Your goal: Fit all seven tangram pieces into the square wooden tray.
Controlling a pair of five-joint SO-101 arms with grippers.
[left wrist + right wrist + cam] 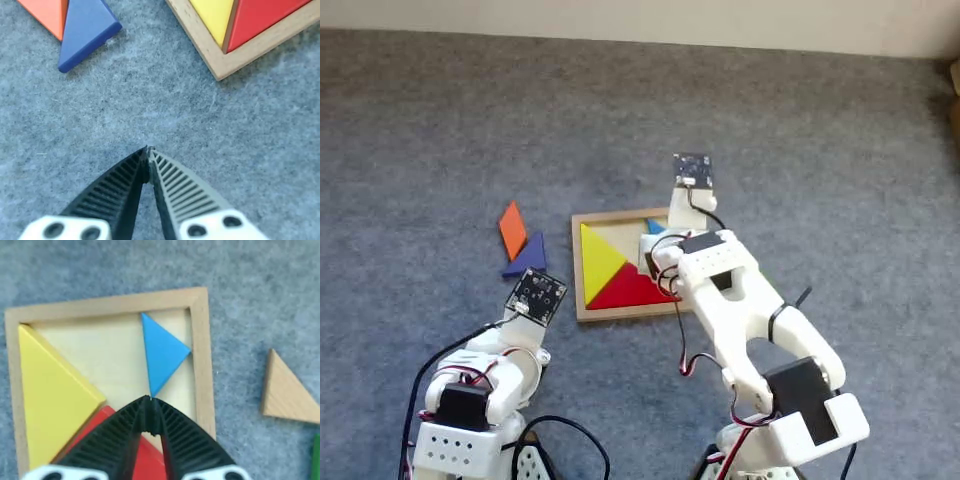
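Now the right gripper (150,400) hangs closed and empty above the tray (201,365).

The grey carpet (440,120) is lit brightly and evenly by diffuse light. Only thin, soft shadows are cast along the dark blue triangle (85,27) and the wooden tray (235,60).
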